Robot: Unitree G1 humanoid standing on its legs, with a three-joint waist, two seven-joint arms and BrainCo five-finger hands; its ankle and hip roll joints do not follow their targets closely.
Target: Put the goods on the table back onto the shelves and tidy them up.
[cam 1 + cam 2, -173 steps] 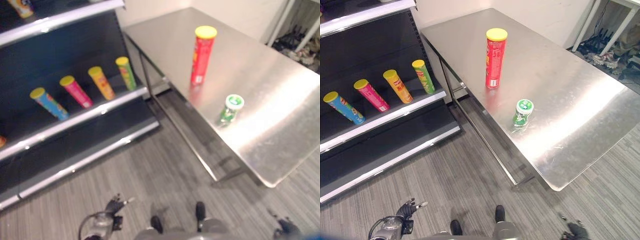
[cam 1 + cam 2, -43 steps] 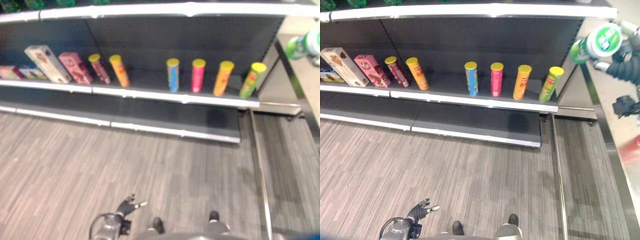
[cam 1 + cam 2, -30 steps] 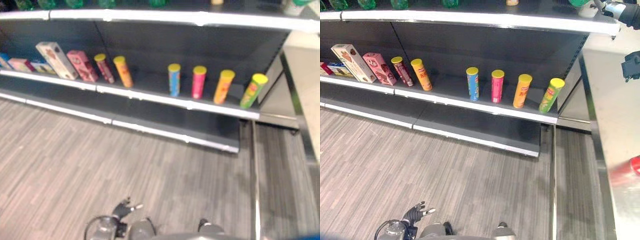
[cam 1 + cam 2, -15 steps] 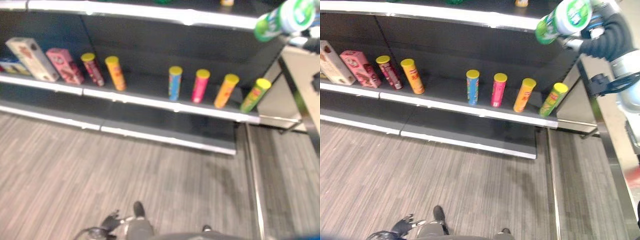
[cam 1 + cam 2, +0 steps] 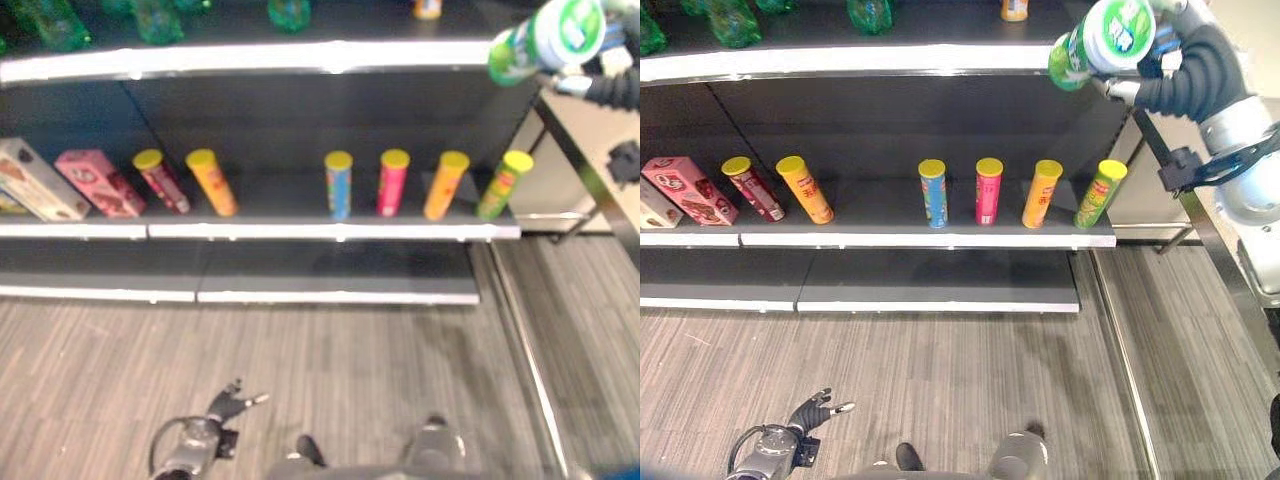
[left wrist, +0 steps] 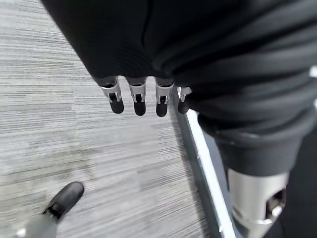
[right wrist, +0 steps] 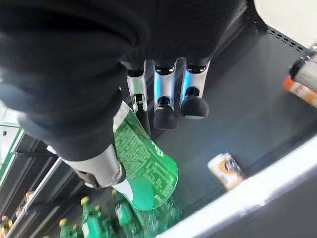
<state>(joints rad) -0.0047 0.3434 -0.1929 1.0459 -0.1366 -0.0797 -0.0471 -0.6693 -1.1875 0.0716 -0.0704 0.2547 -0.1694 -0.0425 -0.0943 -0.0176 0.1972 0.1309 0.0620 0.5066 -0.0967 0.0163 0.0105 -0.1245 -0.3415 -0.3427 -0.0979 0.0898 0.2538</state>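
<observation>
My right hand [image 5: 1185,62] is raised at the right end of the upper shelf [image 5: 890,60] and is shut on a green bottle with a white cap [image 5: 1102,38]. The bottle lies tilted, cap toward me, just above the shelf's front edge. In the right wrist view my fingers [image 7: 166,101] and thumb curl round the bottle's green label [image 7: 146,168], with the dark shelf board beyond. My left hand [image 5: 815,410] hangs low over the floor with relaxed fingers [image 6: 138,99] holding nothing.
Green bottles [image 5: 735,20] and a small orange item [image 5: 1015,8] stand on the upper shelf. The middle shelf [image 5: 910,240] carries several chip tubes [image 5: 988,190] and a pink box [image 5: 695,190]. The steel table's edge [image 5: 1230,270] runs along the right.
The green bottle has left the table and is now in my right hand, raised to the upper shelf. The camera has swung from the table to the shelves.
</observation>
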